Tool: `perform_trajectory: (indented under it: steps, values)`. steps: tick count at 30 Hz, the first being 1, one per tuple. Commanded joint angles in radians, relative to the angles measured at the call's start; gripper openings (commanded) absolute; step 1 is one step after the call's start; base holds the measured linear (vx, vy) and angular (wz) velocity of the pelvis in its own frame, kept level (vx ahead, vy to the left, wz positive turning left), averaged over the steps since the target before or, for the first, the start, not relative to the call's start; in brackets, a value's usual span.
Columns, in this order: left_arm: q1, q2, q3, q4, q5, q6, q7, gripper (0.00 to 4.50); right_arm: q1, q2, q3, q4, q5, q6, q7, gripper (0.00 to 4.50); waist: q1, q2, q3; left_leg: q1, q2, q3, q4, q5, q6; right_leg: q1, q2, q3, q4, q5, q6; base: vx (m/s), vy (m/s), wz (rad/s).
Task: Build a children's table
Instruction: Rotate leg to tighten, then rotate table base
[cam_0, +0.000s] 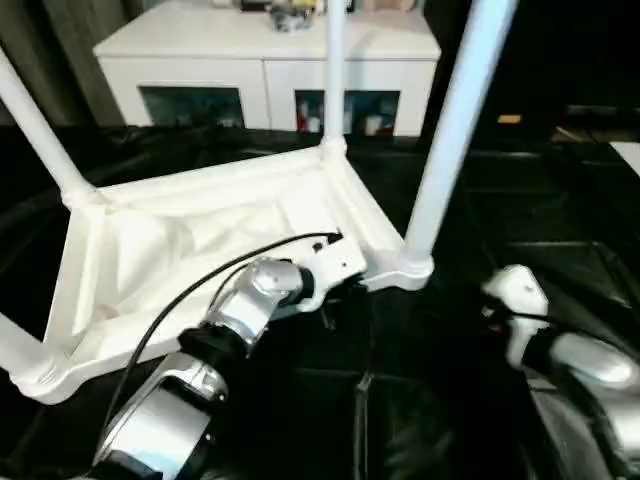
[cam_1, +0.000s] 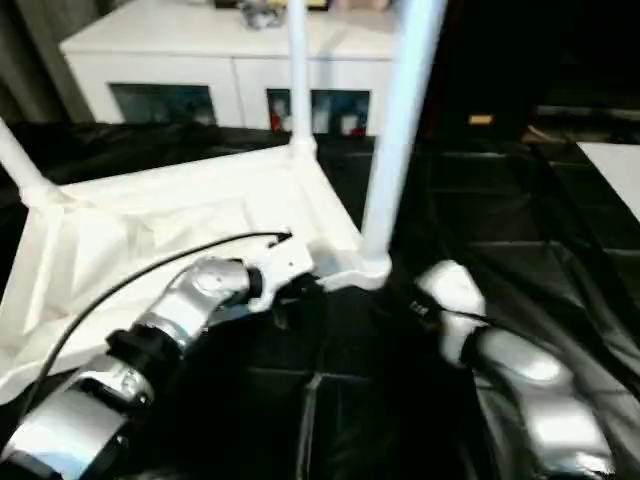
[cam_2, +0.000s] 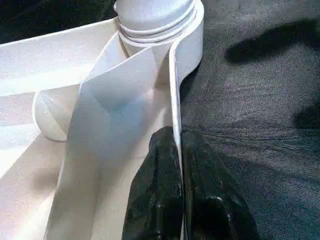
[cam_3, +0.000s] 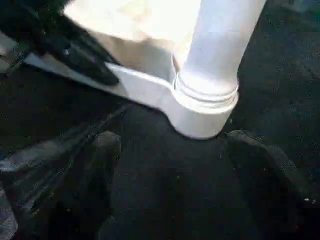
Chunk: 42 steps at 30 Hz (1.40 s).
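The children's table lies upside down on black cloth, and the ribbed underside of its white tabletop (cam_0: 150, 250) faces up. White legs stand in its corner sockets: one at the near right (cam_0: 455, 130), one at the far right (cam_0: 335, 70), one at the far left (cam_0: 35, 125). My left gripper (cam_2: 177, 145) is shut on the tabletop's thin side rim (cam_2: 175, 85), close to the near right socket (cam_3: 200, 110). My right gripper (cam_3: 172, 142) is open just in front of that socket, a finger on either side, touching nothing.
A white cabinet with glass doors (cam_0: 270, 70) stands behind the table. Black cloth (cam_0: 430, 400) covers the floor around it. A cable (cam_0: 190, 290) runs along my left forearm. A pale flat edge (cam_0: 630, 155) shows at the far right.
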Motion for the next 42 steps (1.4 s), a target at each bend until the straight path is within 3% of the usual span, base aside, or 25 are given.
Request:
perform_trajectory:
  steps: [1,3,4,8,9,13,15,17,19,20,22,24,26,29,34,39,42]
  values:
    - [-0.01,-0.005,-0.002,0.005,-0.007,-0.082,-0.018,0.0,0.002,-0.004,-0.015,-0.049,0.036,-0.009,0.027,3.68,0.001,-0.029,-0.044,0.005,0.048,-0.031,-0.077,-0.315,0.088,0.028,-0.052,0.027,-0.108,-0.54,-0.123,0.0,0.0,0.0]
    - [-0.011,-0.012,0.018,0.002,-0.039,-0.123,-0.037,0.0,0.013,-0.005,0.006,-0.074,0.05,-0.011,0.042,3.68,0.007,-0.028,-0.045,0.002,0.052,-0.031,-0.079,-0.287,0.095,0.032,-0.052,0.029,-0.1,-0.492,-0.136,0.0,0.0,0.0]
    - [-0.011,-0.012,0.018,0.002,-0.039,-0.123,-0.037,0.45,0.013,-0.005,0.006,-0.074,0.05,-0.011,0.042,3.69,0.008,-0.027,-0.046,0.002,0.052,-0.031,-0.079,-0.278,0.096,0.033,-0.053,0.029,-0.098,-0.477,-0.141,0.0,0.0,0.0]
    - [0.015,0.02,0.091,-0.124,-0.149,-0.039,-0.134,0.64,-0.006,0.035,0.065,-0.066,0.016,-0.023,0.027,3.69,0.019,-0.024,-0.051,0.004,0.059,-0.027,-0.077,-0.241,0.098,0.033,-0.058,0.032,-0.08,-0.365,-0.209,0.0,0.0,0.0]
    - [0.016,0.023,0.092,-0.13,-0.152,-0.037,-0.137,0.95,-0.007,0.037,0.067,-0.065,0.015,-0.023,0.027,3.69,0.018,-0.021,-0.051,0.003,0.061,-0.027,-0.078,-0.232,0.1,0.034,-0.058,0.032,-0.077,-0.34,-0.221,0.0,0.0,0.0]
    - [0.077,0.099,0.11,-0.273,-0.203,0.052,-0.232,1.26,-0.013,0.047,0.1,-0.082,0.014,-0.018,0.038,3.69,0.012,-0.026,-0.055,-0.007,0.064,-0.03,-0.076,-0.162,0.117,0.049,-0.057,0.029,-0.049,-0.163,-0.265,0.0,0.0,0.0]
    - [0.115,0.154,0.109,-0.343,-0.212,0.085,-0.281,1.4,-0.016,0.045,0.115,-0.089,0.011,-0.018,0.047,3.69,0.011,-0.025,-0.058,0.003,0.063,-0.024,-0.069,-0.13,0.134,0.046,-0.054,0.032,-0.043,-0.098,-0.286,0.051,0.008,-0.01]
    - [0.158,0.227,0.102,-0.403,-0.207,0.115,-0.332,1.48,-0.021,0.044,0.129,-0.091,0.004,-0.018,0.051,3.69,0.012,-0.022,-0.059,0.001,0.062,-0.024,-0.065,-0.087,0.153,0.048,-0.055,0.033,-0.032,-0.032,-0.3,0.0,0.0,0.0]
    - [0.19,0.286,0.096,-0.435,-0.186,0.127,-0.352,1.65,-0.033,0.049,0.134,-0.087,-0.003,-0.021,0.044,3.69,0.013,-0.017,-0.057,0.005,0.062,-0.022,-0.065,-0.088,0.154,0.045,-0.053,0.032,-0.033,-0.036,-0.301,0.0,0.0,0.0]
    - [0.229,0.353,0.093,-0.476,-0.173,0.16,-0.376,1.65,-0.047,0.06,0.135,-0.084,-0.003,-0.017,0.031,3.69,0.016,-0.014,-0.055,0.01,0.064,-0.021,-0.068,-0.108,0.141,0.043,-0.052,0.032,-0.035,-0.061,-0.299,0.0,0.0,0.0]
    - [0.264,0.404,0.1,-0.509,-0.166,0.189,-0.388,1.65,-0.056,0.068,0.136,-0.085,-0.005,-0.018,0.02,3.69,0.011,-0.012,-0.048,0.008,0.064,-0.022,-0.077,-0.145,0.117,0.041,-0.049,0.032,-0.038,-0.112,-0.286,0.0,0.0,0.0]
    - [0.301,0.451,0.114,-0.547,-0.163,0.22,-0.384,1.65,-0.06,0.068,0.142,-0.086,-0.009,-0.021,0.02,3.69,0.013,-0.007,-0.044,0.018,0.066,-0.021,-0.082,-0.218,0.067,0.036,-0.049,0.035,-0.047,-0.189,-0.272,0.0,0.0,0.0]
    - [0.314,0.471,0.124,-0.548,-0.145,0.22,-0.359,1.65,-0.06,0.068,0.146,-0.084,-0.01,-0.024,0.018,3.69,0.018,-0.008,-0.043,0.028,0.064,-0.018,-0.085,-0.258,0.04,0.03,-0.046,0.038,-0.052,-0.222,-0.263,0.0,0.0,0.0]
    - [0.335,0.504,0.118,-0.556,-0.134,0.229,-0.364,1.65,-0.055,0.064,0.154,-0.086,-0.011,-0.026,0.025,3.69,0.023,-0.011,-0.044,0.023,0.062,-0.021,-0.088,-0.264,0.016,0.036,-0.048,0.042,-0.049,-0.217,-0.246,0.0,0.0,0.0]
    - [0.345,0.524,0.109,-0.538,-0.122,0.242,-0.334,1.65,-0.051,0.051,0.161,-0.085,-0.012,-0.025,0.039,3.69,0.021,-0.01,-0.046,0.019,0.059,-0.022,-0.086,-0.243,0.022,0.039,-0.05,0.042,-0.047,-0.203,-0.239,0.0,0.0,0.0]
    - [0.333,0.505,0.119,-0.501,-0.121,0.212,-0.314,1.19,-0.033,0.013,0.192,-0.092,-0.026,-0.026,0.083,3.69,0.024,-0.012,-0.051,0.015,0.058,-0.021,-0.078,-0.191,0.047,0.044,-0.05,0.041,-0.041,-0.14,-0.255,0.0,0.0,0.0]
    - [0.33,0.499,0.125,-0.494,-0.134,0.205,-0.31,0.86,-0.025,0.007,0.193,-0.094,-0.03,-0.032,0.078,3.69,0.025,-0.015,-0.049,0.016,0.058,-0.021,-0.077,-0.207,0.052,0.042,-0.051,0.041,-0.045,-0.177,-0.255,0.0,0.0,0.0]
